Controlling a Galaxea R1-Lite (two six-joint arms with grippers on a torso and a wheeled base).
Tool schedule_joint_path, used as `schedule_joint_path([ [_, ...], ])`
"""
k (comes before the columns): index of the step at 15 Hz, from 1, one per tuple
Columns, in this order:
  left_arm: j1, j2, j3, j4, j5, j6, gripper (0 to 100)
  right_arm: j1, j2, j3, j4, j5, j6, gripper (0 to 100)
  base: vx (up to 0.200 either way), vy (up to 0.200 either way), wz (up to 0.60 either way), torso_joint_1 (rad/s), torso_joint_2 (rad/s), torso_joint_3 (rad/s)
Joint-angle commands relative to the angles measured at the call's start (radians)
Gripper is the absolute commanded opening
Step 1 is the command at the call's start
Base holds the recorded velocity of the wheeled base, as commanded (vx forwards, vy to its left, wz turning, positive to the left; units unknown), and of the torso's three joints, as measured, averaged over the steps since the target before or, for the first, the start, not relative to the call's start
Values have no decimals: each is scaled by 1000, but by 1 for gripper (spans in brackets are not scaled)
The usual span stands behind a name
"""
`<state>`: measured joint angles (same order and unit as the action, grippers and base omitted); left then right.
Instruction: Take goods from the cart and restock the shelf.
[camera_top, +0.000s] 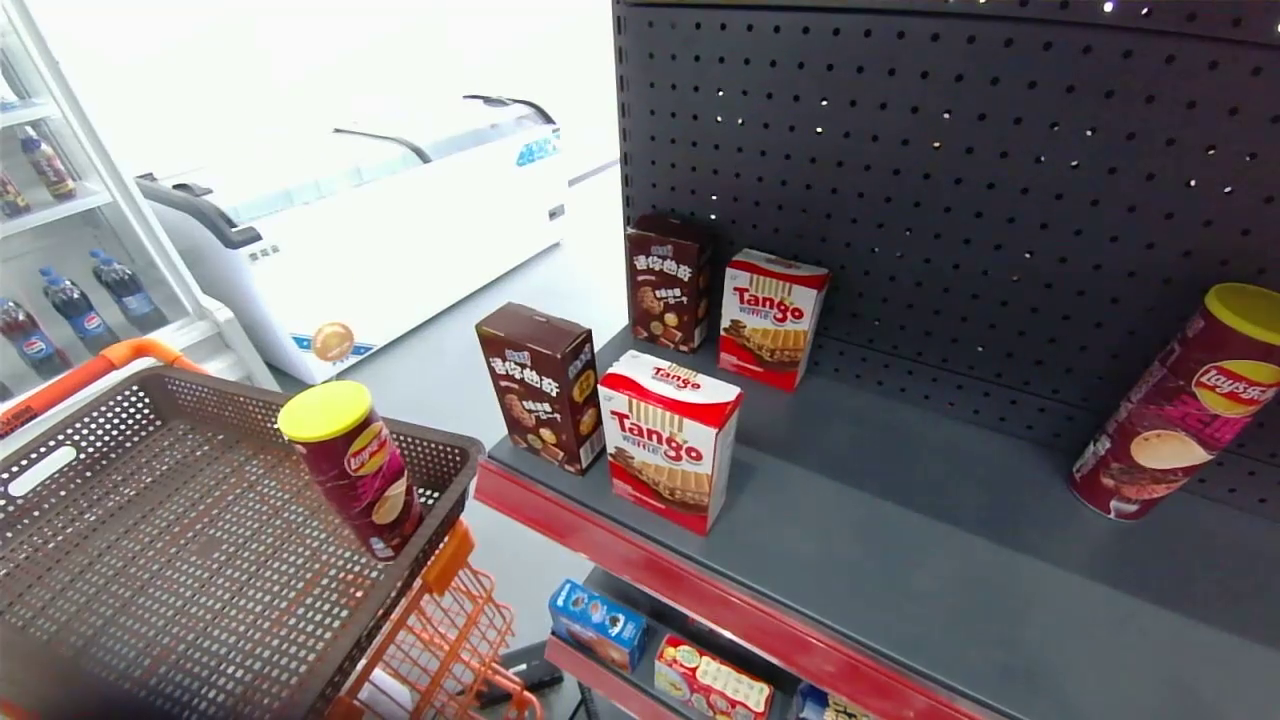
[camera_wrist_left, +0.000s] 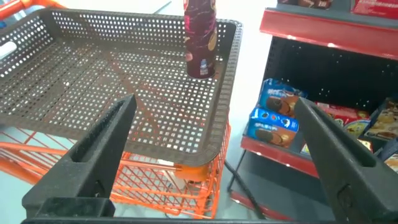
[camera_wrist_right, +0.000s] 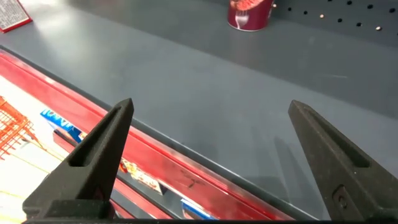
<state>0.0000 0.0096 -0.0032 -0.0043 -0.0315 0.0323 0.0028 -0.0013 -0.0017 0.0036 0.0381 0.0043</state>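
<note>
left tool (camera_wrist_left: 214, 104) gapes over basket (camera_wrist_left: 74, 68) rim, right tool (camera_wrist_right: 211, 107) gapes over shelf (camera_wrist_right: 249, 93) edge.

We had a wide bare stretch of shelf deck (camera_top: 900, 520) to work with, running from the front wafer box (camera_top: 668, 438) across to the shelf chip can (camera_top: 1170, 400) at the right, close to the pegboard (camera_top: 950, 180). The left end was crowded: the front cookie box (camera_top: 540, 385) and that wafer box stood at the front edge, with the rear cookie box (camera_top: 668, 280) and rear wafer box (camera_top: 770, 315) behind. The pegboard walled off the back. In the cart basket (camera_top: 150, 560), the cart chip can (camera_top: 352, 468) stood in the corner nearest the shelf, and the mesh floor around it was open from above.
</note>
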Motion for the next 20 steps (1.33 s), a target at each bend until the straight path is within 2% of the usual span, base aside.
schedule_joint_path([
  [1, 0, 9, -90, 7, 1, 1, 100, 0, 1, 0, -1, 0, 0, 100, 0, 0, 0, 0, 0, 0],
  [2, -2, 86, -185, 49, 5, -3, 100, 0, 1, 0, -1, 0, 0, 100, 0, 0, 0, 0, 0, 0],
  [3, 5, 159, -242, 59, 30, -14, 100, 0, 1, 0, -1, 0, 0, 100, 0, 0, 0, 0, 0, 0],
  [5, -3, 282, -279, 59, 54, -28, 100, 0, 1, 0, -1, 0, 0, 100, 0, 0, 0, 0, 0, 0],
  [6, -5, 314, -279, 58, 56, -38, 100, 0, 1, 0, -1, 0, 0, 100, 0, 0, 0, 0, 0, 0],
  [7, -8, 414, -279, 50, 54, -69, 100, 0, 1, 0, -1, 0, 0, 100, 0, 0, 0, 0, 0, 0],
  [9, -21, 515, -271, -8, 53, -72, 100, 0, 1, 0, -1, 2, 0, 100, 0, 0, 0, 0, 0, 0],
  [14, -18, 728, -265, -54, 54, -65, 100, 0, 1, 0, -1, 0, 0, 100, 0, 0, 0, 0, 0, 0],
  [15, -18, 796, -264, -100, 54, -61, 100, 0, 1, 0, -1, 0, 0, 100, 0, 0, 0, 0, 0, 0],
  [18, -15, 1053, -182, -464, 53, -52, 100, 0, 1, 0, -1, 0, 0, 100, 0, 0, 0, 0, 0, 0],
  [19, -11, 1116, -158, -551, 54, -38, 100, 0, 1, 0, -1, 2, 0, 100, 0, 0, 0, 0, 0, 0],
  [20, 6, 1225, -129, -714, 54, -15, 100, 0, 1, 0, -1, 2, 0, 100, 0, 0, 0, 0, 0, 0],
])
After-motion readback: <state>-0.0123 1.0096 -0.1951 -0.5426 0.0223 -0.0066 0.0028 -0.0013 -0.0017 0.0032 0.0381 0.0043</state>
